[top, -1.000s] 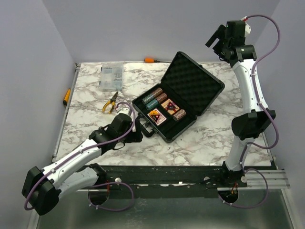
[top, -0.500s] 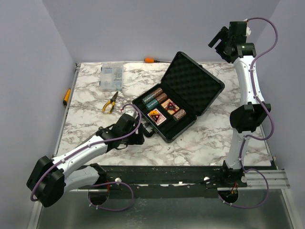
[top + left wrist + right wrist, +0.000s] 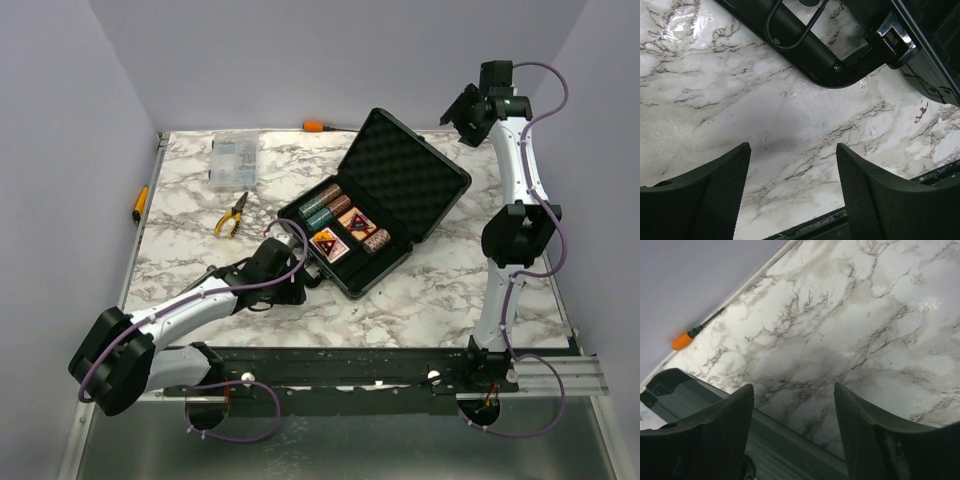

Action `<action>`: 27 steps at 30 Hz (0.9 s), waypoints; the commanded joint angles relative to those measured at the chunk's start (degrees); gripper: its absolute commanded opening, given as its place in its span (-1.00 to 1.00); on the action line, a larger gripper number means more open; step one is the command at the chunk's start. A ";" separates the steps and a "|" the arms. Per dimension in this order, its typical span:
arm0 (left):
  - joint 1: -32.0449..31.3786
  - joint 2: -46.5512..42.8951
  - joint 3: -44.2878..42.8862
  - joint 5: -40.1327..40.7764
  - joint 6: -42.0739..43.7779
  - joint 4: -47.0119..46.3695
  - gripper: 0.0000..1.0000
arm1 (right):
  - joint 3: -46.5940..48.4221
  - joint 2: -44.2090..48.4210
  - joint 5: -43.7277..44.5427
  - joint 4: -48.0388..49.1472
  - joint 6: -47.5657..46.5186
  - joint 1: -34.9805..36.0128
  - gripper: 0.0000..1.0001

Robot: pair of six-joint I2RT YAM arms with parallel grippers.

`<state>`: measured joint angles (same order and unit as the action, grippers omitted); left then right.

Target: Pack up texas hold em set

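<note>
Texas hold em set: black briefcase (image 3: 405, 180) sits mid-frame in the top view, a little right of centre on the marble table (image 3: 450, 285), with the lid thrown back toward the upper right and grey foam showing. The base is loaded. Chip stacks (image 3: 325, 205) lie along its upper-left side, red-black triangles (image 3: 345, 235) sit in the middle, and one more stack is at the lower right. I cannot pick out the card deck or the small buttons at this size. No set pieces show loose on the marble, so packing looks largely done. By my reading, what is left is to swing the lid down and latch it. Left gripper (image 3: 791, 152) is low at the case's near corner in the lower-left part of the top view, just short of the handle (image 3: 810, 52). Its jaws are wide apart with only bare marble between them. Right gripper (image 3: 792, 390) is raised at the upper right, beyond the lid, with its jaws also spread and nothing between them. Neither claw touches the case. Off-task items are a clear organiser box (image 3: 233, 160) and pliers (image 3: 232, 213) at the upper left, and an orange screwdriver (image 3: 682, 340) against the back wall.
</note>
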<state>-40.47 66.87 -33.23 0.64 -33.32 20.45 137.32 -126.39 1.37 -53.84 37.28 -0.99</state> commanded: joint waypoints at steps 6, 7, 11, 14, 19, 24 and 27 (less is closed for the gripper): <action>0.21 4.18 -0.84 -4.07 0.31 -4.01 0.29 | 2.10 -4.69 -5.08 -2.76 -1.50 -0.50 0.27; 0.21 4.51 -0.93 -4.54 0.44 -4.47 0.28 | 2.07 -4.90 -5.26 -2.84 -1.65 -0.50 0.25; 0.24 6.98 -2.38 -5.43 0.88 -5.13 0.25 | 1.12 -5.10 -6.04 -3.22 -1.90 -0.50 0.16; 0.23 9.58 -3.86 -6.13 1.15 -5.38 0.18 | -0.26 -4.64 -8.49 -3.20 -1.38 -0.50 -0.02; 0.21 13.07 -6.66 -6.77 1.76 -6.00 0.11 | -5.29 -2.12 -13.48 -3.16 -0.33 -0.50 -0.33; 0.26 16.26 -9.48 -7.84 2.71 -5.98 0.07 | -6.28 -0.86 -16.29 -3.29 0.92 -0.50 -0.65; 0.22 17.39 -10.54 -8.20 3.41 -5.91 0.07 | -6.37 -0.21 -17.56 -2.98 1.47 -0.50 -0.81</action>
<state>-40.45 82.81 -41.65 -5.63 -31.77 15.42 131.15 -130.26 -11.70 -56.47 37.78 -1.23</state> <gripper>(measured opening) 0.536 0.133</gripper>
